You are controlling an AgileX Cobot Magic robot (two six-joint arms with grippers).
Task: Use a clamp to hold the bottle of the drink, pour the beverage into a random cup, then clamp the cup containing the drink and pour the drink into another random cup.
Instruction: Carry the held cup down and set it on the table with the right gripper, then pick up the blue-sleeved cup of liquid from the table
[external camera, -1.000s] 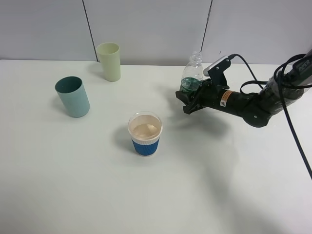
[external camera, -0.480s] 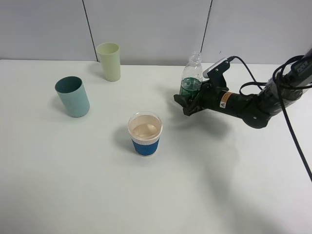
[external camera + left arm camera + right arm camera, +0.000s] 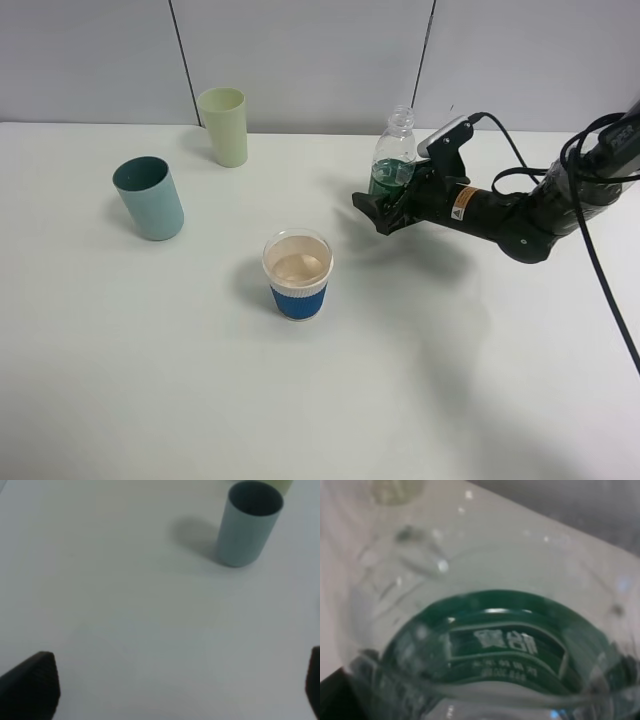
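Note:
The clear drink bottle (image 3: 394,152) with a green label stands upright on the white table (image 3: 420,380), uncapped. My right gripper (image 3: 378,205) is around its lower part with the jaws spread and the near finger (image 3: 362,204) off the bottle's side. The bottle (image 3: 490,630) fills the right wrist view. A paper cup with a blue sleeve (image 3: 298,273) holds beige drink at the table's middle. A teal cup (image 3: 150,197) stands at the left and also shows in the left wrist view (image 3: 249,525). A pale green cup (image 3: 223,125) stands at the back. My left gripper (image 3: 175,690) is open and empty over bare table.
The right arm's black cable (image 3: 600,270) trails along the right side. A grey panelled wall (image 3: 300,50) borders the table at the back. The left arm is out of the exterior view.
The right gripper's near finger has moved outward to the left, away from the bottle. The bottle and the cups have stayed in place.

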